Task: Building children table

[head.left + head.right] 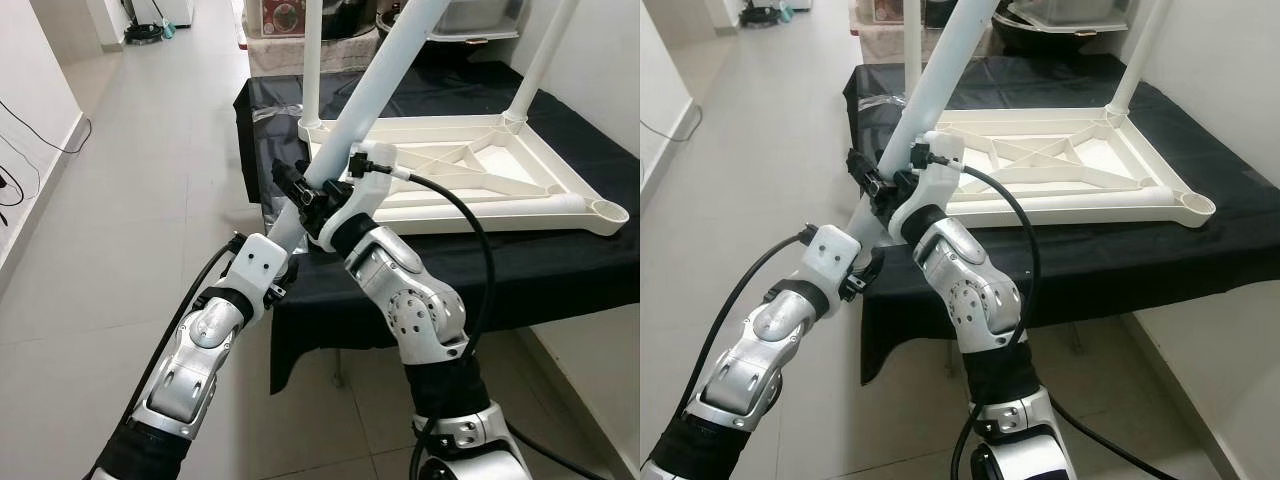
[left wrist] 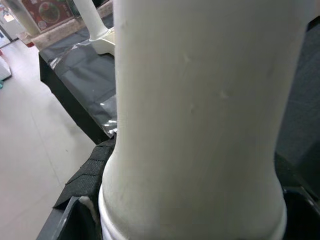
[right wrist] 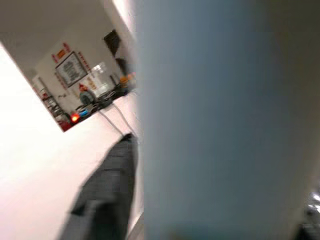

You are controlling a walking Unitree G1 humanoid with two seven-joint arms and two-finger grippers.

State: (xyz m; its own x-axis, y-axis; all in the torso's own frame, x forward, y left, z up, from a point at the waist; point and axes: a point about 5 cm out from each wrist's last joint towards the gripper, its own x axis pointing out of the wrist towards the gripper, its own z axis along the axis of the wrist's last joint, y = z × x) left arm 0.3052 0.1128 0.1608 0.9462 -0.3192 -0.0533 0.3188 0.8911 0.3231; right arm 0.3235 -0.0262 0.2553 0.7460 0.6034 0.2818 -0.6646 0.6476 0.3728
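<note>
Jaws of both grippers are closed on one white table leg (image 1: pixel 385 70): the left gripper (image 1: pixel 283 232) is clamped near the leg's lower end, the right gripper (image 1: pixel 318 200) just above it on the same tube. The leg is held tilted, rising up and to the right over the surface (image 1: pixel 560 262). In the left wrist view the leg (image 2: pixel 200 115) is seen close up, with a flared collar at its end.

The white table frame (image 1: pixel 480 190) is laid upside down on the surface, which is draped with a black cloth (image 1: pixel 300 330). Two legs are already stood upright in the frame's far corners, one (image 1: pixel 312 60) at the far left and one (image 1: pixel 545 60) at the far right. An open round socket (image 1: pixel 610 212) is seen at the near right corner, beside the surface's right edge. The near left corner is hidden behind the grippers and the held leg.

Pale tiled floor (image 1: pixel 130 200) is open to the left of the surface and runs back along a corridor. A white wall (image 1: pixel 605 70) stands close on the right. Boxes and a dark pot (image 1: pixel 345 15) are stacked behind the far edge. Black cables (image 1: pixel 30 135) lie by the left wall.
</note>
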